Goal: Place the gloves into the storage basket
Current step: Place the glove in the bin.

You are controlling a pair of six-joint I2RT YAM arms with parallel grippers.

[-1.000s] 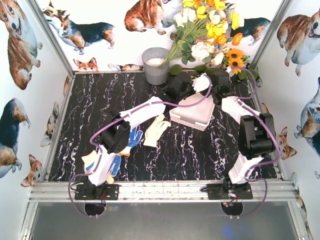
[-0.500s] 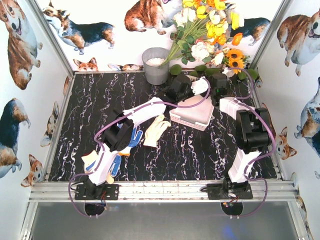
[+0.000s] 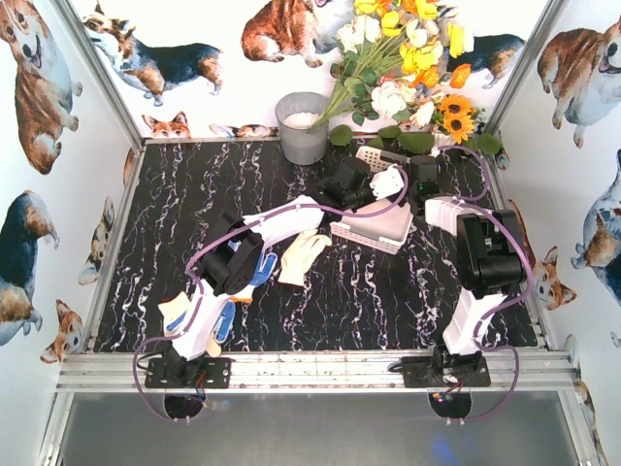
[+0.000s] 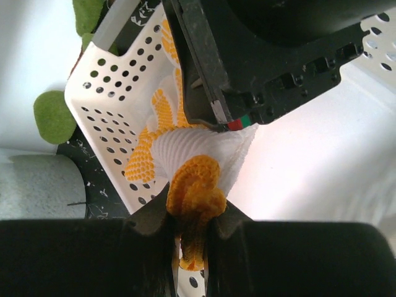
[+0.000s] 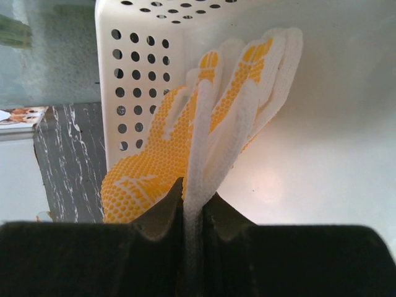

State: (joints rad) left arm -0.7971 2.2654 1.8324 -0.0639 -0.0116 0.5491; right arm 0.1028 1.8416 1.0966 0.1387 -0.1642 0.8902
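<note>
Currently left gripper [image 4: 192, 209] and right gripper [image 5: 193, 199] clamp one dotted glove [image 5: 151, 164] over one basket [image 5: 133, 80]. Loose: one cream glove [image 3: 303, 254], two blue gloves [image 3: 260, 265], one yellow glove [image 3: 175, 313].

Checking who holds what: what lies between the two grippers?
A white glove with yellow dots, pinched by both: the left gripper on its orange cuff, the right gripper farther along, over the storage basket. Left wrist view shows it.
</note>
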